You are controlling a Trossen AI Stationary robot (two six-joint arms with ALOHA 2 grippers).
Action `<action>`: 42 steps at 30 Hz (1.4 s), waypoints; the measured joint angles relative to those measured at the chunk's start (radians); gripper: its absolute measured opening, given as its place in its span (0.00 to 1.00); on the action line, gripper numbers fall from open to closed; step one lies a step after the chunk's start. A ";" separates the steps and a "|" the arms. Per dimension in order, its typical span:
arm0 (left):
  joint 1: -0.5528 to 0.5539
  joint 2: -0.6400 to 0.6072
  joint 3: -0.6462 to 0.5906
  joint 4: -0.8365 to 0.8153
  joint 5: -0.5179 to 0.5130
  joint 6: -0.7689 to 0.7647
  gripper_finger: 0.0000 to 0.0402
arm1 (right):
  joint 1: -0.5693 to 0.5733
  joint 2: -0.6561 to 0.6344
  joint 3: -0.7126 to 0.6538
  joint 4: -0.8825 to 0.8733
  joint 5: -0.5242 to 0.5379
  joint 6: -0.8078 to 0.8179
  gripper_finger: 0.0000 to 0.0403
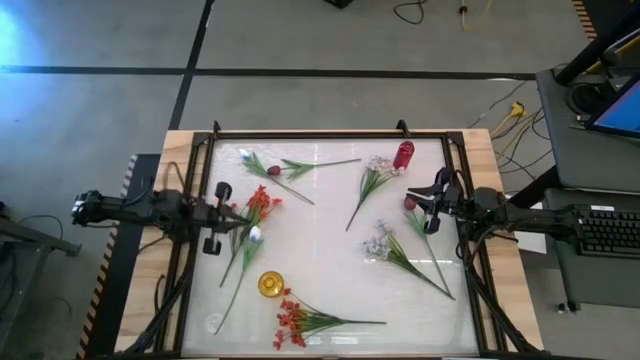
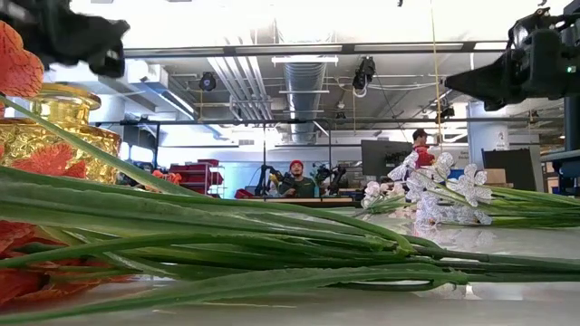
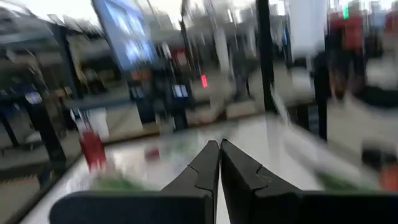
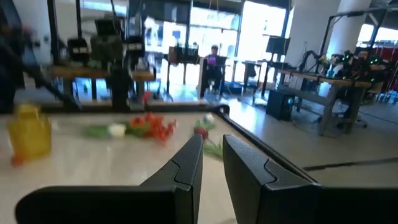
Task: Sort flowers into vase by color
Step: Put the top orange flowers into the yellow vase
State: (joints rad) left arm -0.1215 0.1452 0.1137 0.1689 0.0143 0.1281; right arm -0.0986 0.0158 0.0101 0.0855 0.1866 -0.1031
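Left jaws: shut tight, holding nothing. Right jaws: a tiny bit apart, also holding nothing.

Just past the tips of the left jaws: a red-orange flower (image 1: 262, 203), lying flat on the surface (image 1: 330, 270). Close beside it: a white bud (image 1: 255, 233) on a long green stem. Right next to the right jaws: a dark red bud (image 1: 410, 203). A little ahead of the right jaws and off to one side: the red vase (image 1: 403, 155). Far from both pairs of jaws: the yellow vase (image 1: 270, 284), with a second red-orange flower (image 1: 298, 322) near it. Between the two pairs of jaws: two pale white sprays (image 1: 378, 172) (image 1: 380, 242).

Most likely time to pick up one flower, so no sorting done yet by the look of it.

To do it well:
- Open the jaws wide before going down. Shut jaws would only push the flower away.
- Aim for the thin green stem, not the soft petals.
- Pinch just one stem. Easy to grab two near the left jaws, with the stems lying so close together.
- Squeeze gently but firmly, then lift high, so the stem end clears the vase rim.
- Drop the stem end in first, slowly, so the vase does not tip.
- Keep one colour to one vase.
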 joint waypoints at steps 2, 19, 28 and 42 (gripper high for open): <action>0.000 0.001 0.006 0.084 -0.001 -0.025 0.00 | 0.000 0.000 0.000 0.007 -0.002 0.053 0.14; 0.000 0.049 0.041 0.212 -0.054 -0.206 0.00 | 0.000 0.006 0.000 0.031 0.008 0.428 0.14; 0.001 0.244 0.130 -0.076 -0.217 -0.638 0.00 | 0.002 0.011 0.012 0.140 -0.018 0.521 0.14; 0.000 0.506 0.431 -0.822 -0.233 -1.056 0.00 | 0.023 0.094 0.139 0.079 -0.141 0.510 0.14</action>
State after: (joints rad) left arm -0.1215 0.6514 0.5445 -0.6536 -0.2184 -0.9283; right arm -0.0757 0.1098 0.1492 0.1643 0.0451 0.4065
